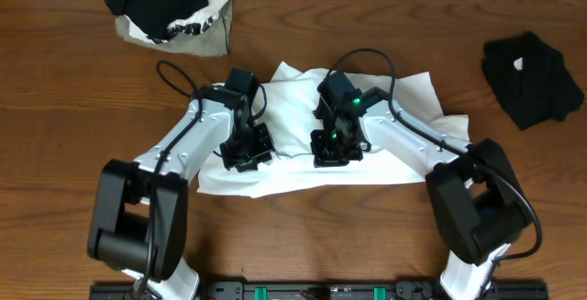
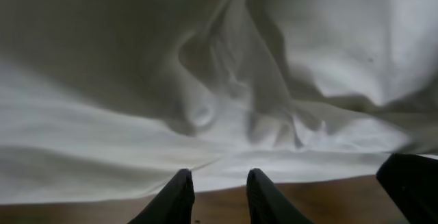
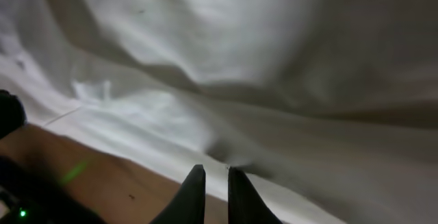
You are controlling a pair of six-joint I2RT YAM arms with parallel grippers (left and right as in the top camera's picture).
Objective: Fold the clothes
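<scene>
White T-shirt (image 1: 293,84): lies crumpled and spread out at the centre of the table (image 1: 73,89), long side running left to right, near hem toward the bottom of the overhead frame. Surface is wrinkled, with creases bunched between the two arms.

Left arm (image 1: 179,149) reaches in from the lower left, right arm (image 1: 413,144) from the lower right. Both wrists sit over the shirt's lower half, side by side and not touching.

Left jaws: apart, with a clear gap between the two dark fingers (image 2: 179,196). Tips are at the near hem and wood shows between them. Cannot tell whether they touch cloth.

Right jaws: almost together, with only a slit between the fingers (image 3: 193,193). Tips are over the shirt near its hem.

Black garment (image 1: 534,78): upper right of the frame, well apart from the shirt.

Pile (image 1: 174,6) of black cloth over white printed cloth: upper left corner.
</scene>
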